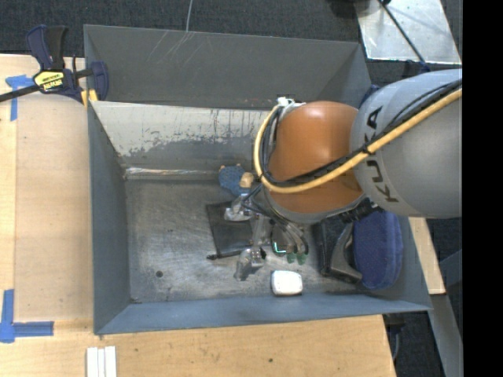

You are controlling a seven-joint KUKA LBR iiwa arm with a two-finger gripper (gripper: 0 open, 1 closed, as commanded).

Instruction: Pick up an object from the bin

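Camera view: we record the jaws over a black flat slab (pixel 226 230) amid the grey bin (pixel 110 234), a white oval piece (pixel 287 283) near; their opening we cannot tell.

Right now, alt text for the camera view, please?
The arm's gripper is low in the grey bin, over a flat black thing near the middle. A small white thing lies by the near wall, a blue one toward the back, a dark blue bundle at right.
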